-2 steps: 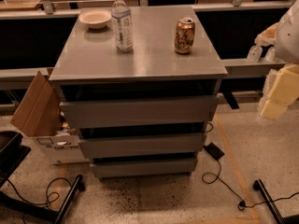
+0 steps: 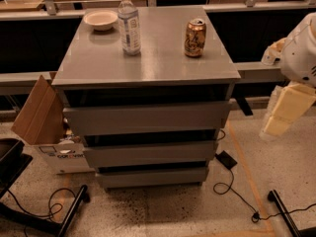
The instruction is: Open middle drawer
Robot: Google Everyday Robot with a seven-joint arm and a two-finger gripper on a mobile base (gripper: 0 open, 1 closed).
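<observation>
- The middle drawer (image 2: 150,153) sat in the grey cabinet (image 2: 224,113) between the taller drawer front (image 2: 147,117) above and the narrowest drawer front (image 2: 153,177) below, showing only its flat front.
- My pincer (image 2: 282,116) hung in the air to the right of the cabinet, well apart from the middle drawer and touching nothing. It was released.
- The tabletop (image 2: 158,65) carried a water bottle (image 2: 129,26), a can (image 2: 195,37) and a bowl (image 2: 100,19).
- A cardboard box (image 2: 37,115) leaned at the cabinet's left.
</observation>
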